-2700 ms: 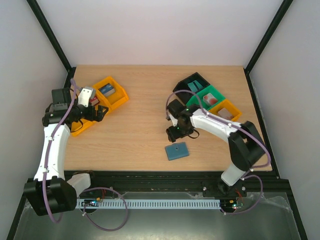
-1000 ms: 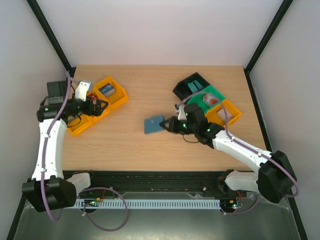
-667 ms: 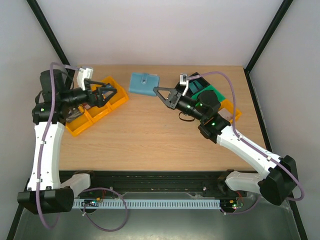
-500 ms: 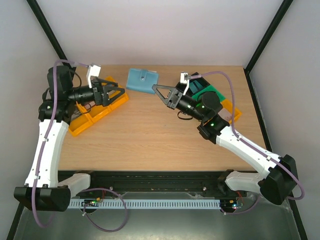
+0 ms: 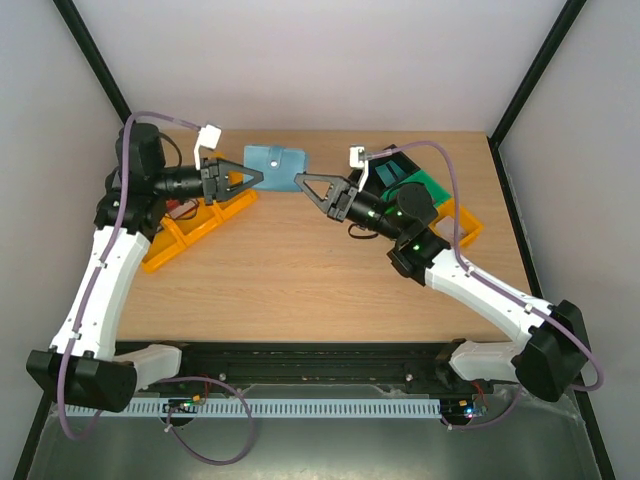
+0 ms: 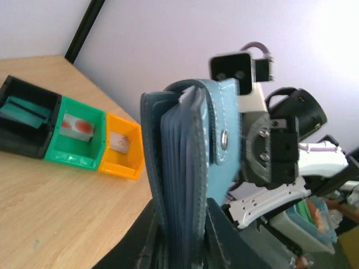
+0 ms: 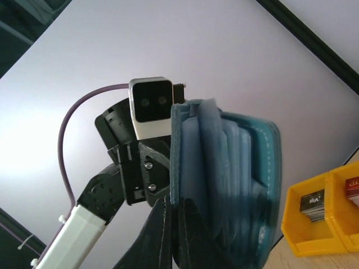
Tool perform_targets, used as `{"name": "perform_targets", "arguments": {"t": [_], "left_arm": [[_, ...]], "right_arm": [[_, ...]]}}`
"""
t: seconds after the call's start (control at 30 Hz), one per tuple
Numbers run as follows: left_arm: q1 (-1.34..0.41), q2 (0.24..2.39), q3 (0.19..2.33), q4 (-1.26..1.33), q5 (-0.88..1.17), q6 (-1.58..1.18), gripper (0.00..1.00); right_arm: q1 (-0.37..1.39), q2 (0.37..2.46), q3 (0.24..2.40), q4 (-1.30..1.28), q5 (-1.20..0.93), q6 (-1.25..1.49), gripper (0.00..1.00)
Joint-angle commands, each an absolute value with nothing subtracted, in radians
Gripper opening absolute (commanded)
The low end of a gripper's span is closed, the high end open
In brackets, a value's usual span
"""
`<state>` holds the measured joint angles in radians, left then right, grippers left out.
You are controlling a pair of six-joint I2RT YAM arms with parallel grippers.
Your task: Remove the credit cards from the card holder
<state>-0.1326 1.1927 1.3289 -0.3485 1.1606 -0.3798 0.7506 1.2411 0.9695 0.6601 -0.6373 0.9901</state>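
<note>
Aloft, the flat blue-teal bifold card holder (image 5: 278, 166) is pinched by left fingers (image 6: 230, 246) and right fingers (image 7: 154, 241); its contents are obscured.

Card holder (image 5: 277, 163) up in the air, over the back middle of the table (image 5: 290, 280).
The left gripper (image 5: 257, 177) has it from the left and the right gripper (image 5: 300, 182) from the right, pinching its opposite sides, their tips apart with the holder between them. The credit cards (image 6: 184, 185) sit stacked inside, between its covers. Under the left arm (image 5: 100, 280) a row of trays (image 5: 185, 232) lies along the table's left side. A second row of three trays (image 5: 430, 195) lies back right, behind the right arm (image 5: 470, 285), each with something in it.
</note>
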Motion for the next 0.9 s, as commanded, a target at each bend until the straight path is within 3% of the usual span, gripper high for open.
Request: {"name": "perform_targets", "arguments": {"t": [0.0, 0.13, 0.17, 0.23, 0.3, 0.37, 0.43, 0.57, 0.87], "left_arm": [[-0.132, 1.182, 1.337, -0.33, 1.19, -0.375, 0.06], [-0.121, 1.171, 1.333, -0.402, 1.146, -0.292, 0.02], [-0.121, 1.166, 1.337, -0.439, 1.103, -0.247, 0.02], [-0.122, 1.156, 1.353, -0.531, 0.987, -0.131, 0.02], [-0.133, 1.148, 1.373, -0.626, 0.845, 0.007, 0.02], [-0.169, 1.142, 1.384, -0.703, 0.68, 0.135, 0.02], [-0.228, 1.141, 1.388, -0.788, 0.489, 0.259, 0.02], [-0.387, 1.157, 1.395, -0.942, 0.324, 0.451, 0.02], [-0.522, 1.161, 1.465, -1.147, 0.501, 0.616, 0.02]], "right_arm": [[0.758, 1.235, 0.996, 0.727, -0.686, 0.956, 0.02], [0.758, 1.197, 1.017, 0.518, -0.646, 0.815, 0.02], [0.757, 1.182, 1.029, 0.44, -0.624, 0.763, 0.07], [0.756, 1.148, 1.046, 0.281, -0.567, 0.654, 0.38], [0.755, 1.113, 1.073, 0.1, -0.484, 0.505, 0.62], [0.755, 1.078, 1.106, -0.058, -0.407, 0.376, 0.81], [0.756, 1.048, 1.125, -0.166, -0.376, 0.242, 0.92], [0.756, 1.044, 1.151, -0.296, -0.504, 0.034, 0.97], [0.758, 1.242, 1.314, -0.432, -0.855, -0.152, 0.89]]}}
